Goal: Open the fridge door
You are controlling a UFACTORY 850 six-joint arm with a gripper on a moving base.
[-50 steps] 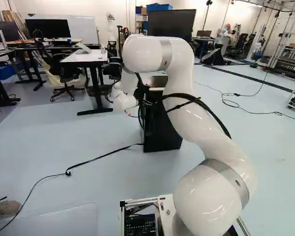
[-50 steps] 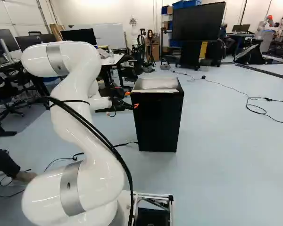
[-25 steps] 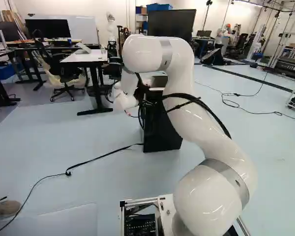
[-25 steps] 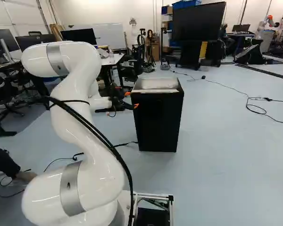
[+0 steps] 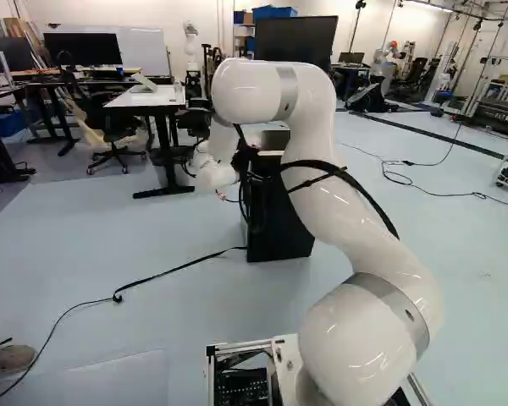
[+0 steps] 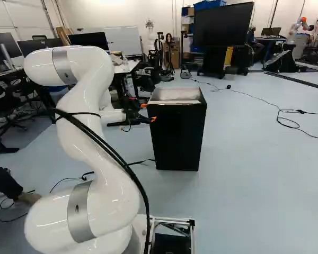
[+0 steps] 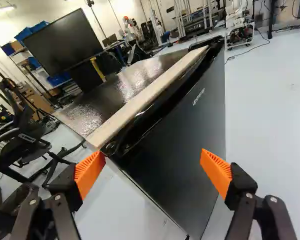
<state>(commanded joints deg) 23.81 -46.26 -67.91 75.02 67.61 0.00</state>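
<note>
Fridge [image 6: 177, 137] on the floor [image 6: 254, 185] ahead of you, tool [image 6: 148, 112] near its left, cable [image 6: 289, 126] to its right, screen [image 6: 223, 24] behind it

The white arm [image 6: 93, 137] rises to a high bend, its wrist [image 6: 113, 116] lower and farther off. The claw [image 6: 148, 112] stands open, orange pads [image 7: 216, 172] apart.

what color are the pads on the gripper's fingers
The pads are bright orange, with fine ridges; they show best in the wrist view.
</note>
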